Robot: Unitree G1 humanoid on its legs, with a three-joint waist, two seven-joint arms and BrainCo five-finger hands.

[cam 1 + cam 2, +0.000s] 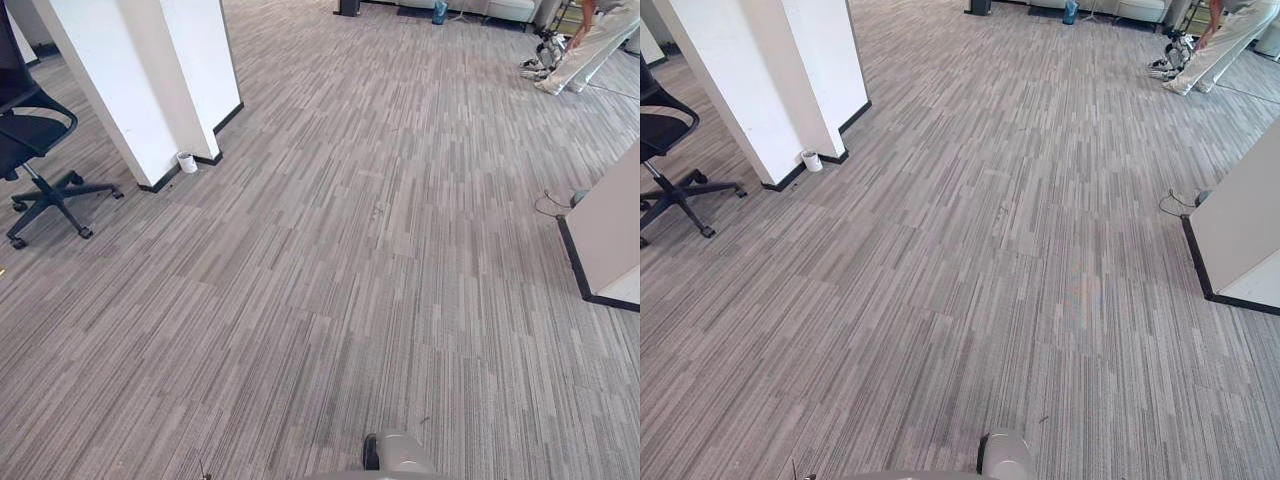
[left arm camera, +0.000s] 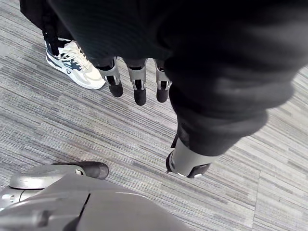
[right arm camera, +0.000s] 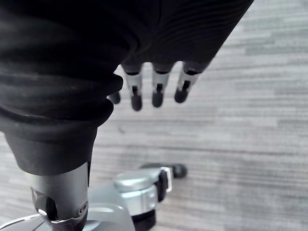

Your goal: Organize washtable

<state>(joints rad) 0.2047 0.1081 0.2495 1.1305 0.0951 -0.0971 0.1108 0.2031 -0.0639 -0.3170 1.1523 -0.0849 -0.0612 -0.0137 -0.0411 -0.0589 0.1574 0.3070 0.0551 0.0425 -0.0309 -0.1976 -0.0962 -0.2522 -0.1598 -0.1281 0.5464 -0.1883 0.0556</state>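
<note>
- Left hand (image 2: 138,86) is hanging over the carpet floor (image 1: 350,250) with its fingers relaxed and empty, near one sneaker (image 2: 74,65).
- Right hand (image 3: 157,91) is hanging the same way, fingers loose.
- One office chair (image 1: 35,150) and one small white cup (image 1: 187,162) are standing by one white pillar (image 1: 150,70).
- I cannot tell where the washtable is.

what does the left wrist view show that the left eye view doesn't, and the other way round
Left wrist view: the left hand, fingers straight and holding nothing, hanging over the floor, with someone's white sneaker on the floor past its fingers.
Left eye view: a black office chair, a white pillar with a small white object at its base, and a person far off at the upper right.
Shared: the striped grey carpet.
</note>
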